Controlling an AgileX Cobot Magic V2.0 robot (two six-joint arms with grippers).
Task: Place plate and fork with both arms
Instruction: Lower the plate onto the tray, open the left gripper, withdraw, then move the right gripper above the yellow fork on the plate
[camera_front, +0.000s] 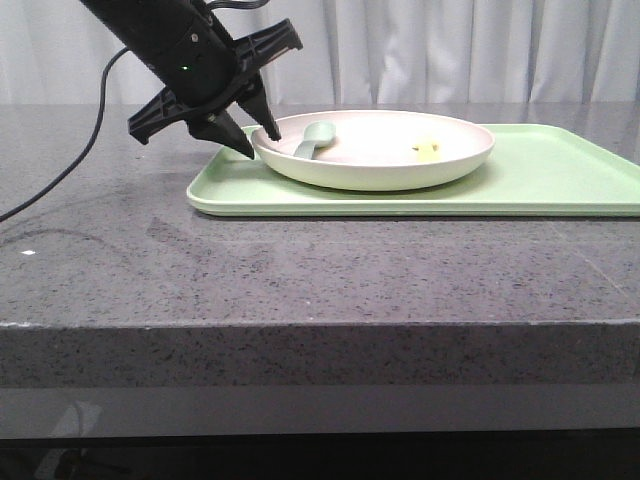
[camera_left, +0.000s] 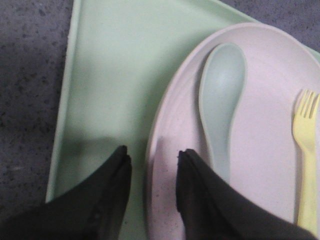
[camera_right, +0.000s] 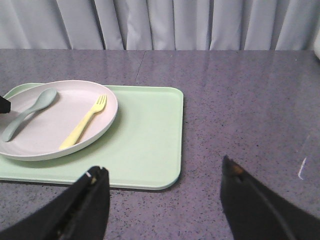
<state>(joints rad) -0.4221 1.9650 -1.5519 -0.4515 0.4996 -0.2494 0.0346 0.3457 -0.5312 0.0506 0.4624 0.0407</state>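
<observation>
The pale pinkish-cream plate (camera_front: 380, 165) lies on the light-green tray (camera_front: 560, 180). The yellow fork (camera_front: 427, 149) lies in the plate towards its right side. My left gripper (camera_front: 260, 143) is at the plate's left edge. In the left wrist view the gripper (camera_left: 152, 155) is open and straddles the plate's rim (camera_left: 160, 150), one finger over the tray (camera_left: 115, 75) and one inside the plate; a gap shows beside the outer finger. The fork (camera_left: 305, 165) lies apart from it. My right gripper (camera_right: 162, 172) is wide open and empty over bare table, near the tray's corner (camera_right: 170, 170), away from the plate (camera_right: 50, 135) and fork (camera_right: 82, 123).
A pale grey-green spoon (camera_front: 312, 140) lies in the plate near my left fingers; it also shows in the left wrist view (camera_left: 222, 100) and the right wrist view (camera_right: 27, 112). A black cable (camera_front: 70, 160) trails over the grey stone table at the left. Curtains hang behind.
</observation>
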